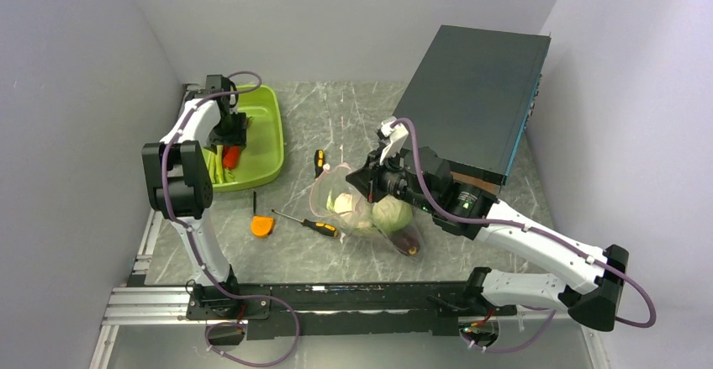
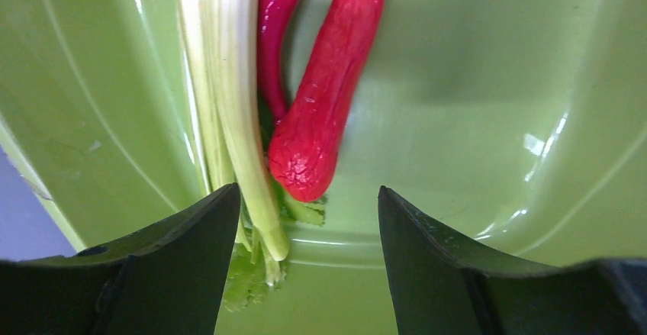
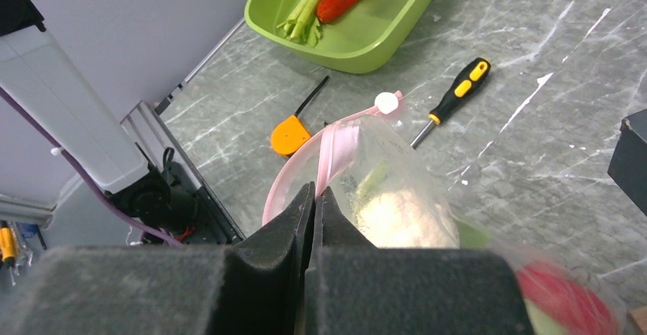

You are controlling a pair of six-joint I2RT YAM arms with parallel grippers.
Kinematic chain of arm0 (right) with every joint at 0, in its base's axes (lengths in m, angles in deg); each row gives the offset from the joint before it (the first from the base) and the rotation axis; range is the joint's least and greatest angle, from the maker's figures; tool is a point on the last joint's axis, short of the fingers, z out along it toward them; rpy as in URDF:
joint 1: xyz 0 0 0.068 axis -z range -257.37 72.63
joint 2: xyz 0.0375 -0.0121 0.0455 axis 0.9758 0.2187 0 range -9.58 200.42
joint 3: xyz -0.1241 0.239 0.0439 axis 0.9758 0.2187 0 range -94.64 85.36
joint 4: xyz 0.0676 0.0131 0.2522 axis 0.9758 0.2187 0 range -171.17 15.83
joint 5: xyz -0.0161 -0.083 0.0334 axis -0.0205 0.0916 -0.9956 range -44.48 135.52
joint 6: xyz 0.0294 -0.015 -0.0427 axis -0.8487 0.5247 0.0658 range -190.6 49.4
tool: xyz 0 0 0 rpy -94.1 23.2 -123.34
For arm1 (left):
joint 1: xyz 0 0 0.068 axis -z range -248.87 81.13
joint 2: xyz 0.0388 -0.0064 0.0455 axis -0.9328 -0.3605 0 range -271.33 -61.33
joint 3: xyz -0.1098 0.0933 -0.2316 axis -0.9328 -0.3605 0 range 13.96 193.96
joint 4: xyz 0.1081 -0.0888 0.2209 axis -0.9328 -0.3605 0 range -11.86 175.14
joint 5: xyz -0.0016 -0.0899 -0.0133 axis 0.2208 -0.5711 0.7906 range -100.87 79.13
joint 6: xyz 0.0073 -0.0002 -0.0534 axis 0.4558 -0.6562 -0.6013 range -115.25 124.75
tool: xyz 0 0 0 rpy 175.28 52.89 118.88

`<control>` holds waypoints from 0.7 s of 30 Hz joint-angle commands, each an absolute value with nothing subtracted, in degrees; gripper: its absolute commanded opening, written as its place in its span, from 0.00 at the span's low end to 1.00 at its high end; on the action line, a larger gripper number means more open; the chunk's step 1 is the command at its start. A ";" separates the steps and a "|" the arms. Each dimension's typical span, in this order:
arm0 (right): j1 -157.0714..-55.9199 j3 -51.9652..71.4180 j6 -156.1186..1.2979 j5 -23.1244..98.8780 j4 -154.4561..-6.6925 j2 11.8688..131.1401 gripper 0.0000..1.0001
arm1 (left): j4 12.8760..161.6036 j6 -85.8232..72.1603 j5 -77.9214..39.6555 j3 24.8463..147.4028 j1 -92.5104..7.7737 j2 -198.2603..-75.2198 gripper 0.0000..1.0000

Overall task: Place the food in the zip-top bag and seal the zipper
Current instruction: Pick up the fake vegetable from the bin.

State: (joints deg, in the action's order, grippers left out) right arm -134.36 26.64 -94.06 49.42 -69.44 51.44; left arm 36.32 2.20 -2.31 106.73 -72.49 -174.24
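The clear zip-top bag lies mid-table with its mouth held open. Inside it are the white cauliflower, the light-green leafy head and the dark purple-red piece. My right gripper is shut on the pale pink zipper strip at the bag's rim and holds it up. My left gripper is open, low inside the lime-green tray. Red chili peppers and pale green stalks lie just ahead of its fingers, the stalk ends between them.
An orange tape measure and a yellow-and-black screwdriver lie left of the bag. A second yellow-and-black screwdriver handle lies behind the bag. A large dark box stands at the back right. Grey walls close in on both sides.
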 commanded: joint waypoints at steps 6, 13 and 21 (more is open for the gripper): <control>-134.26 27.08 -96.22 48.85 -71.37 48.00 0.00 | 34.84 3.49 -1.67 107.07 -72.28 -178.44 0.66; -134.26 26.94 -96.31 49.12 -70.92 47.83 0.00 | 31.41 2.79 -1.30 109.48 -72.20 -180.85 0.37; -134.26 26.78 -95.65 49.90 -70.78 48.51 0.00 | 33.43 1.96 -1.07 107.30 -71.63 -172.02 0.12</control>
State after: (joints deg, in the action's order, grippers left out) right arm -134.36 27.71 -95.68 49.48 -67.89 49.25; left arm 33.37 2.31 -1.90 107.47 -72.24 -179.98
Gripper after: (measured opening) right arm 0.009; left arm 0.269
